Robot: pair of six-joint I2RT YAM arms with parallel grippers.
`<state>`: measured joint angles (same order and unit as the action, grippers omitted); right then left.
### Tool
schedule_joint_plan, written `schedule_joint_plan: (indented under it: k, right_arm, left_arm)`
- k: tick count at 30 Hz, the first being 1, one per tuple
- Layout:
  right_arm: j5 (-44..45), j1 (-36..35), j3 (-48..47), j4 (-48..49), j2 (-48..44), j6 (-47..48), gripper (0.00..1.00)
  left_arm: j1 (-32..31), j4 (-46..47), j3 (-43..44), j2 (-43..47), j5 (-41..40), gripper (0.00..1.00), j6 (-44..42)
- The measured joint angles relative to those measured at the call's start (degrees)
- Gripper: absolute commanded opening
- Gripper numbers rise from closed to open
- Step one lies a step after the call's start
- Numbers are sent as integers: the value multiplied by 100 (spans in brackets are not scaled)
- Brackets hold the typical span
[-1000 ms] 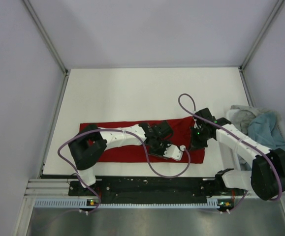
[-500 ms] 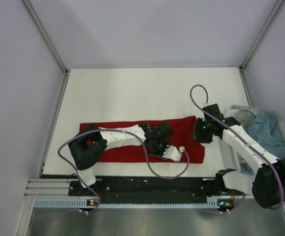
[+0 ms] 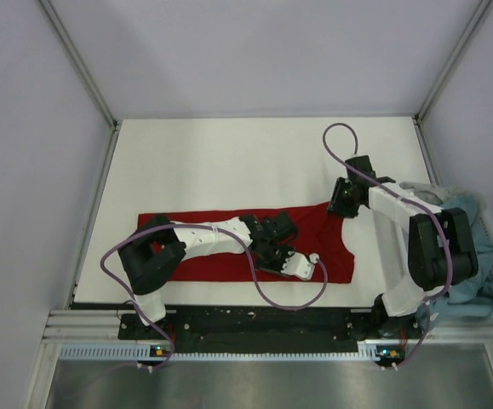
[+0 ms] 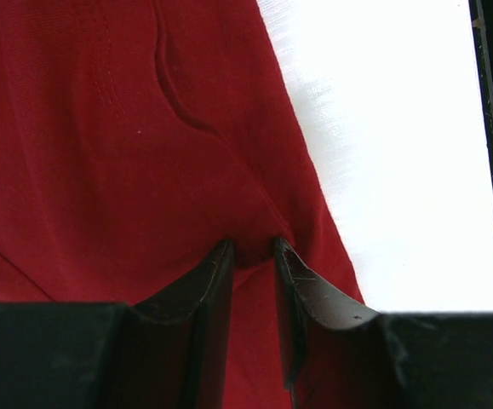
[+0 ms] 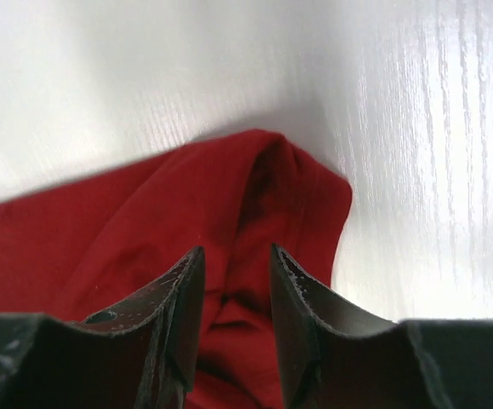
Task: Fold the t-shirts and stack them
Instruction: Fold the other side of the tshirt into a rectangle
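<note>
The white worktop [image 3: 229, 162] carries the red t-shirt [image 3: 212, 266], a plain deep-red cloth laid as a long flat band across the lower middle of the overhead view. Both arms cover parts of it. At the right edge a teal t-shirt [image 3: 489, 294] and a grey t-shirt [image 3: 418, 189] lie crumpled, mostly hidden behind the right arm. The left tool [image 4: 253, 249], low centre, stands part open over a ridge of red cloth near the shirt's lower hem, and creases run into its tips. The right tool [image 5: 236, 256] stands narrowly parted over the shirt's rumpled upper-right corner. I cannot tell whether it grips the cloth.
</note>
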<state>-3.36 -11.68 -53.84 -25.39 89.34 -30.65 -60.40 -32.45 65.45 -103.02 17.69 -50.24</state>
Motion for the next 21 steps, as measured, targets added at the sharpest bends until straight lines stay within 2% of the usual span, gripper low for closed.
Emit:
schedule_joint_plan:
  k: [2, 8, 21]
  right_arm:
    - [-46, 28, -111, 103, 254, 4, 33]
    - [-326, 103, -339, 404, 772, 17, 0]
    - [-704, 431, -874, 483, 986, 409, 0]
  left_arm:
    - [0, 11, -4, 0, -2, 31, 20]
    - [11, 46, -24, 0, 2, 31, 59]
    - [68, 120, -85, 0, 166, 31, 55]
